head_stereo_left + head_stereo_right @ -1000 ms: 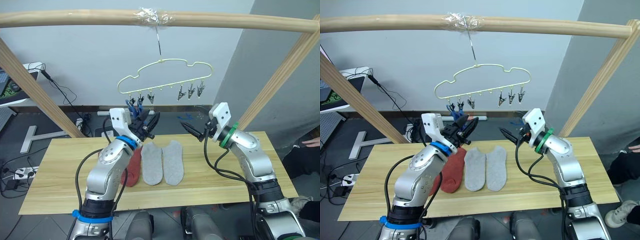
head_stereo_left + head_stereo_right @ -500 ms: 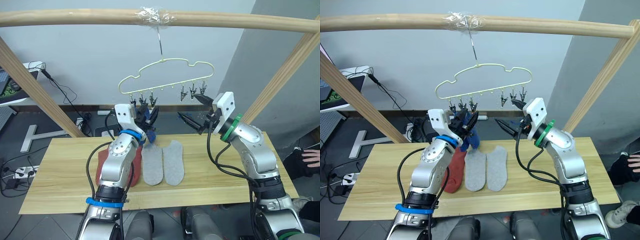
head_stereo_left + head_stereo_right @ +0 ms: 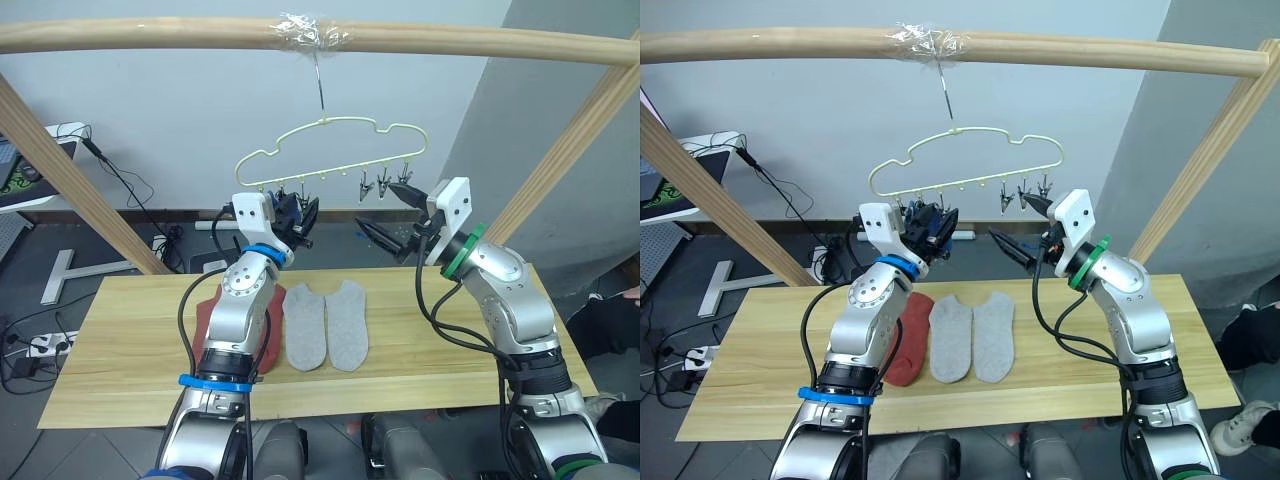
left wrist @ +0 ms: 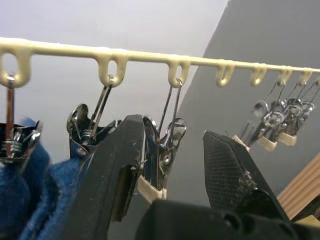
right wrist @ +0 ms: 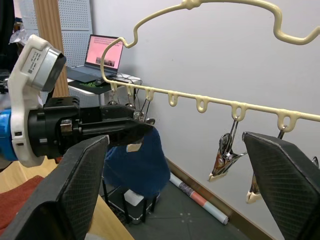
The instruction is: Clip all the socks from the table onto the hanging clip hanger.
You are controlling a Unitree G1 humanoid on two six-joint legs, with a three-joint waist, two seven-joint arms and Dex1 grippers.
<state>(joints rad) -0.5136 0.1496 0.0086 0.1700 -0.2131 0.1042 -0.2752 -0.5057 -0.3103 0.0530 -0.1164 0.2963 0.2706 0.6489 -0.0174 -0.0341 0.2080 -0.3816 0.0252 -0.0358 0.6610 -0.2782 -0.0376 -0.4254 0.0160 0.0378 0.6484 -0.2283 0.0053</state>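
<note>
The pale-yellow clip hanger point(image 3: 330, 150) hangs by its hook from the top pole. A blue sock point(image 5: 137, 162) hangs at its leftmost clips. My left gripper point(image 3: 303, 215) is raised to those clips and is open, with one metal clip point(image 4: 161, 167) between its fingers and the blue fabric just outside them. To the right, my right gripper point(image 3: 378, 207) is open wide and empty, just below the three right-hand clips point(image 3: 385, 183). On the table point(image 3: 120, 375) lie two rust-red socks point(image 3: 905, 340), partly behind my left arm, and two grey socks point(image 3: 305, 325) point(image 3: 347, 322) side by side.
A round wooden pole point(image 3: 150, 35) spans the top, with slanted poles point(image 3: 60, 170) point(image 3: 560, 160) on either side. A laptop point(image 5: 105, 52) and cables sit behind the table on the left. Bare tabletop lies to both sides of the socks.
My left gripper has shifted a little level at the hanger's left clips. My right gripper has lifted toward the right clips.
</note>
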